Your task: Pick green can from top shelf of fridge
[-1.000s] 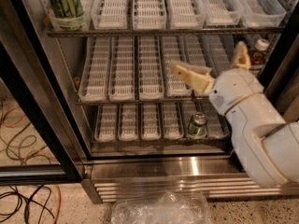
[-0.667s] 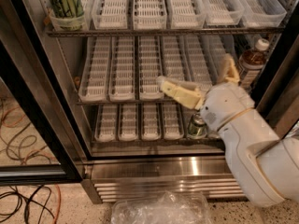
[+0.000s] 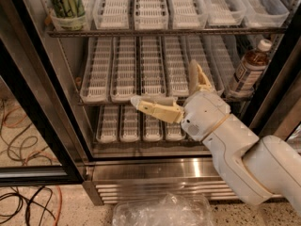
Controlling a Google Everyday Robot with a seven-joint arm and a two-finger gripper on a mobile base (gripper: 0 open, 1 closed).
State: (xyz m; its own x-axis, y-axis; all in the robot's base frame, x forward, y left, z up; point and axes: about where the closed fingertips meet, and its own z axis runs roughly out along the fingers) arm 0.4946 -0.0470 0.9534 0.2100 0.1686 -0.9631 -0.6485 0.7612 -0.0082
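The green can (image 3: pixel 66 3), tall, dark green with pale stalk print, stands at the far left of the top shelf (image 3: pixel 164 31) in a clear lane tray, its lid cut off by the top edge of the view. The fridge (image 3: pixel 155 171) stands open, with steel base and wire racks. My gripper (image 3: pixel 163 82) is open and empty, in front of the middle shelf. One finger (image 3: pixel 153 108) points left and the other (image 3: pixel 197 76) points up. It is well below and to the right of the can.
A brown bottle with a white cap (image 3: pixel 248 68) stands at the right of the middle shelf. The black door frame (image 3: pixel 37 102) runs down the left. Cables (image 3: pixel 19 131) lie on the floor at left. A clear plastic bag (image 3: pixel 162 211) lies before the base grille.
My gripper and arm have moved left across the front of the middle shelf. The arm now covers the short can on the bottom shelf. The green can has not moved.
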